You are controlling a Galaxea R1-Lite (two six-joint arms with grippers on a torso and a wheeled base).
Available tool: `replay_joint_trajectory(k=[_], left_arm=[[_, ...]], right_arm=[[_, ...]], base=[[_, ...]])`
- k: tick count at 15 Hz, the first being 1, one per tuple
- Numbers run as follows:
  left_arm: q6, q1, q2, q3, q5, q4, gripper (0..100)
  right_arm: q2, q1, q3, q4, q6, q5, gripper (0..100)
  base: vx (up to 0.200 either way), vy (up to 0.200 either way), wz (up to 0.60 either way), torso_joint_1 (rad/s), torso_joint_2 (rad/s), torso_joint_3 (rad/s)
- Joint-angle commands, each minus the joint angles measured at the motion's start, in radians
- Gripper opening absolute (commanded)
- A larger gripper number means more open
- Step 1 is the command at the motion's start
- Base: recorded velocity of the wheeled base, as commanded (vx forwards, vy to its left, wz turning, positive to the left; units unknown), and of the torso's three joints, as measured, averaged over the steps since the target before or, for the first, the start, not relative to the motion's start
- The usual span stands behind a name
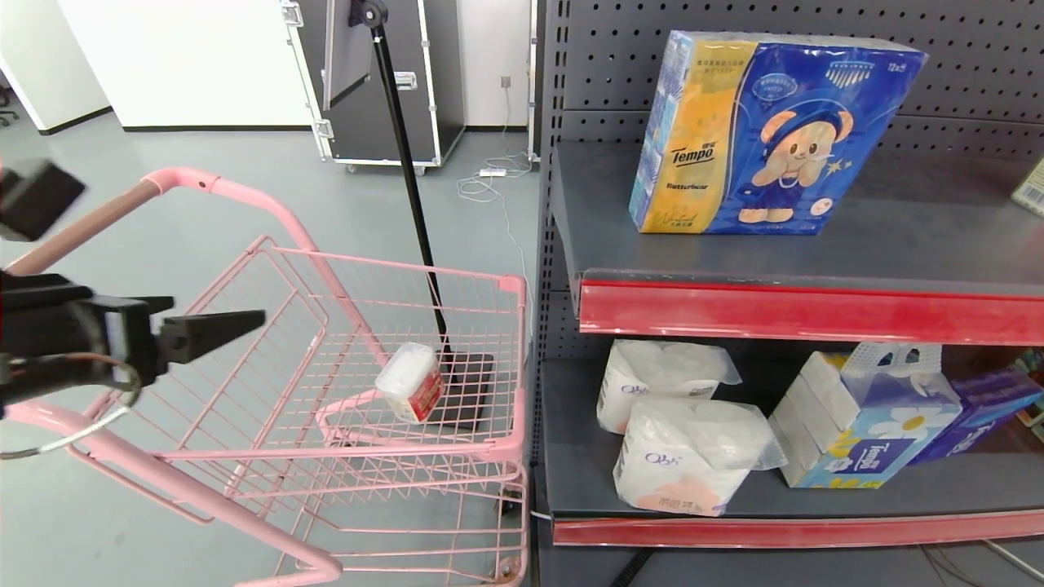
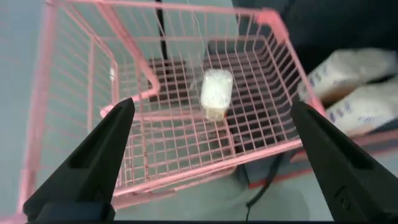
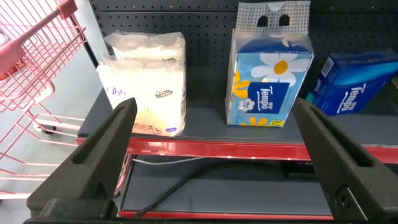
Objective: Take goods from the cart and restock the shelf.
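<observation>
the pink cart stood at the left of the scene, just beside the grey shelf at the right. one small white tub with a red label lay tilted on the cart's wire floor, toward the side nearest the shelf.

the left gripper hung above the cart's left side, well apart from the tub. its jaws were spread wide with nothing between them. the left wrist view looked at a slant past both fingers into the basket and set the tub between them, far below. the head view caught that gripper from the side instead (one dark finger pointing right over the wire).

the right gripper was likewise released and empty, hovering in front of the shelf's lower board, near its red edge strip. the right wrist view gave that board close up: a white roll pack at the left, a blue flowered tissue pack to its right, and a dark blue box farther right.

the head view added a second white roll pack behind the first, and the upper board with a big blue and yellow tissue pack standing on it. a black stand pole rose beyond the cart.
</observation>
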Motion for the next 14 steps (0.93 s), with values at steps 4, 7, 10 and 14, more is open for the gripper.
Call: replay_joint_trajectory(k=[4, 7, 10, 14], left_arm=[[0.122, -0.113, 0.487, -0.101, -0.013, -0.005, 100], [0.132, -0.117, 0.616, -0.192, -0.014, -0.005, 100], [0.157, -0.131, 0.685, -0.239, -0.014, -0.005, 100], [0.16, -0.149, 0.751, -0.296, -0.013, -0.008, 100]], right_arm=[[0.001, 0.0, 0.0, 0.0, -0.003, -0.001, 100], [0.001, 0.0, 0.0, 0.0, -0.002, -0.001, 100], [0.0, 0.0, 0.0, 0.0, 0.0, 0.0, 100], [0.001, 0.0, 0.0, 0.0, 0.0, 0.0, 100]], base=[[0.0, 0.0, 0.0, 0.0, 0.0, 0.0], [0.0, 0.0, 0.0, 0.0, 0.0, 0.0], [0.0, 0.0, 0.0, 0.0, 0.0, 0.0], [0.0, 0.0, 0.0, 0.0, 0.0, 0.0]])
